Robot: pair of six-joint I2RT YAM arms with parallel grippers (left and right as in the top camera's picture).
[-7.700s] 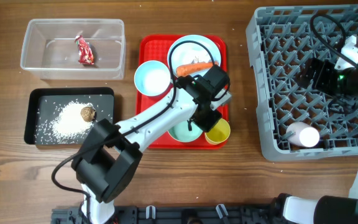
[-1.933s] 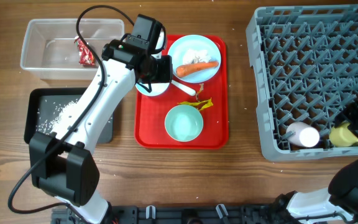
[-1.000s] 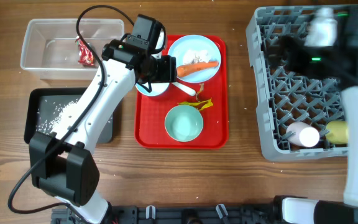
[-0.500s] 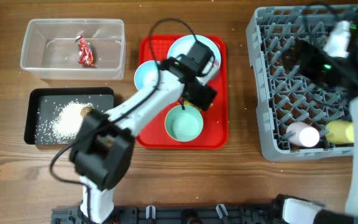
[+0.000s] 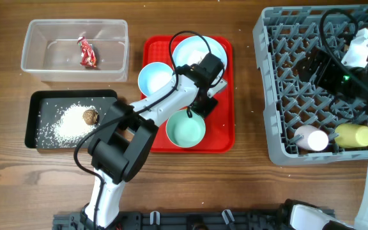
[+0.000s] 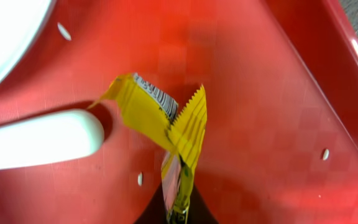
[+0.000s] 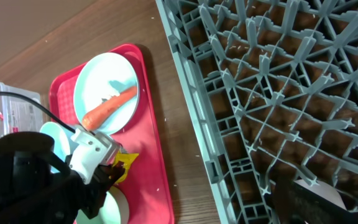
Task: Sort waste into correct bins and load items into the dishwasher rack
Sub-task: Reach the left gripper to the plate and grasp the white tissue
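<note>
- While the left gripper (image 6: 178, 215) sat low over the red tray (image 6: 278, 93), its fingertips were pinched together on the bottom tail of the yellow wrapper (image 6: 166, 118).
- White spoon (image 6: 36, 142) lay on the tray just beside the wrapper.
- Carrot (image 7: 109, 107) rested on the blue plate (image 7: 92, 84); teal bowl (image 5: 185, 128) sat near the left gripper.
- Red wrapper (image 5: 86, 52) lay in the clear tub (image 5: 75, 25).
- Rice (image 5: 66, 124) and brown lump (image 5: 90, 116) lay in the black tray (image 5: 32, 121).
- Pink cup (image 5: 310, 137) and yellow cup (image 5: 352, 135) lay side by side in the dishwasher rack (image 5: 280, 38).
- Right gripper (image 5: 315, 66) hung over the rack; it was fully open.
</note>
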